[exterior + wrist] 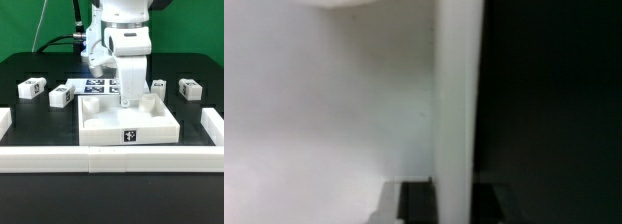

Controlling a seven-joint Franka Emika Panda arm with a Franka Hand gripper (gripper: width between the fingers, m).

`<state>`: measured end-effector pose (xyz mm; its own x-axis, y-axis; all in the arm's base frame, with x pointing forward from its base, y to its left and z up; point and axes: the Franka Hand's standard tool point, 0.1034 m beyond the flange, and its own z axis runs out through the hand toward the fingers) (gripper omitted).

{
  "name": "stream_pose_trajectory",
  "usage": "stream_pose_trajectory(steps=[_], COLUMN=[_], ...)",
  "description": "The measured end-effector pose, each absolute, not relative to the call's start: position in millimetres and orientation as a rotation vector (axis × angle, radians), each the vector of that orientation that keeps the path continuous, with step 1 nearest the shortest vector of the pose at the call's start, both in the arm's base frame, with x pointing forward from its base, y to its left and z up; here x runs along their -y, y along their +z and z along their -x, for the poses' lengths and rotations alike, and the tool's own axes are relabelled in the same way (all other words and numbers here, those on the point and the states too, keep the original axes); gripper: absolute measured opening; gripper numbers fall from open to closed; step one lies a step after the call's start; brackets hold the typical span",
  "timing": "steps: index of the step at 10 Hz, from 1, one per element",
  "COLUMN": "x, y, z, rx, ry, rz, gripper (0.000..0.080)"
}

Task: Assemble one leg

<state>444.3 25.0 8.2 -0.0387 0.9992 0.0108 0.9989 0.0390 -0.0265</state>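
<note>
Going by the exterior view from its left, the leftmost leg [30, 89] lies loose on the black tabletop [20, 65], with a second leg [60, 96] near it, just off the far left corner of the tray-like piece [110, 132]. Behind them lies the marker board [97, 85]. At centre, the gripper [128, 98] is lowered at the tray-like piece's back part. The wrist view shows only a white surface and a narrow white upright edge [455, 100] against black, but the jaws are pinching that wall. Further right, a third leg [159, 87] sits by the far right corner, and a fourth leg [187, 89] lies beyond it. The border rails [60, 160] run along the front.

Since all four legs lie free, the step in hand seems to be placing the tray-like piece. The next move probably calls for releasing it and picking up a leg.
</note>
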Motion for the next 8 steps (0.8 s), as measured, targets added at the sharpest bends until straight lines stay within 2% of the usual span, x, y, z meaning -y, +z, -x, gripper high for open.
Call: stream_pose_trajectory(steps=[5, 8], x=[-52.7, -72.0], y=[8.0, 8.3], z=[-485.6, -499.7], rx=[2.203, 2.197], ry=[-0.039, -0.065], rz=[2.226, 2.228], gripper=[0.0058, 0.0058])
